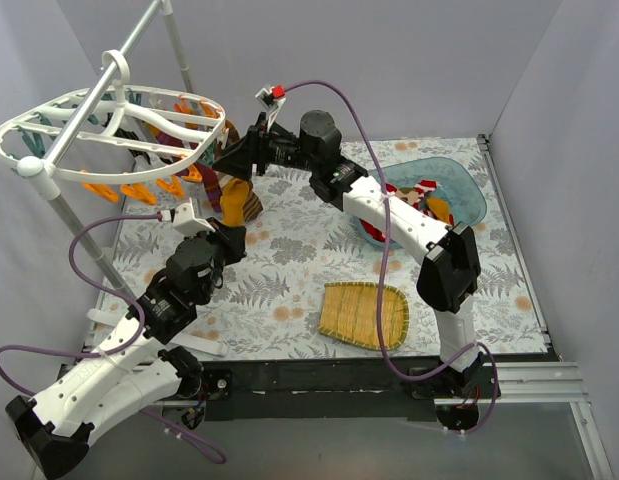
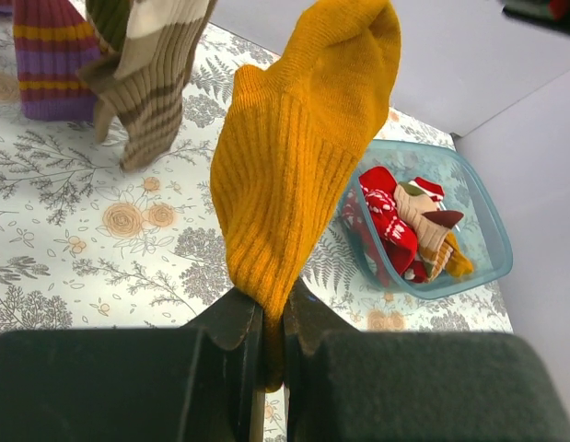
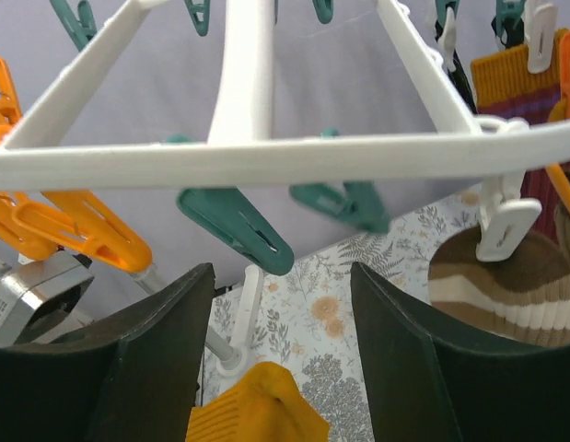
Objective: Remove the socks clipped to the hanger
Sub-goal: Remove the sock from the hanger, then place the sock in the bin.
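My left fingers (image 2: pixel 231 324) clamp orange sock (image 2: pixel 294 166), end hidden between them; right fingers (image 3: pixel 165 318) spread wide under hanger (image 3: pixel 248 158).

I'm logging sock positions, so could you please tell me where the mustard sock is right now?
In the left wrist view, the mustard sock is pinched in the shut left tool, with the teal bin to its right.

A robot lab booth: plain grey walls (image 1: pixel 389 60) box in a floral-clothed table (image 1: pixel 289 265).
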`<act>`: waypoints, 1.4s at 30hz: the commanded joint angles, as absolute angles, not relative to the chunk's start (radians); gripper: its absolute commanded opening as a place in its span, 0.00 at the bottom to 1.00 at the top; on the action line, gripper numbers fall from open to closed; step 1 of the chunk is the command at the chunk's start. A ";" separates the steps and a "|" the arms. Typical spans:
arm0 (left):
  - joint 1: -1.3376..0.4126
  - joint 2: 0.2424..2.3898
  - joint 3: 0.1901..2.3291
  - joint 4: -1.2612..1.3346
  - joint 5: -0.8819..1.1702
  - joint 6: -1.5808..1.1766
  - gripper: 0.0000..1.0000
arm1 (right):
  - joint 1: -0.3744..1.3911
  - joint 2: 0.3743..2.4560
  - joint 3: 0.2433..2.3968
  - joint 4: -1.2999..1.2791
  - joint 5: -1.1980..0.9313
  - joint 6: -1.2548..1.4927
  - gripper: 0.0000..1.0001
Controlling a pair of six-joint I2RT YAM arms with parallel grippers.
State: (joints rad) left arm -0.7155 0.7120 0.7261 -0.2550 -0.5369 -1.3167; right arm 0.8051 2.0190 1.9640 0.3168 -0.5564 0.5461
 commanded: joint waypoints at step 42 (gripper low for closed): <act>-1.025 1.940 1.368 0.364 -0.235 -1.100 0.00 | 0.781 0.618 1.092 -0.299 0.502 0.388 0.88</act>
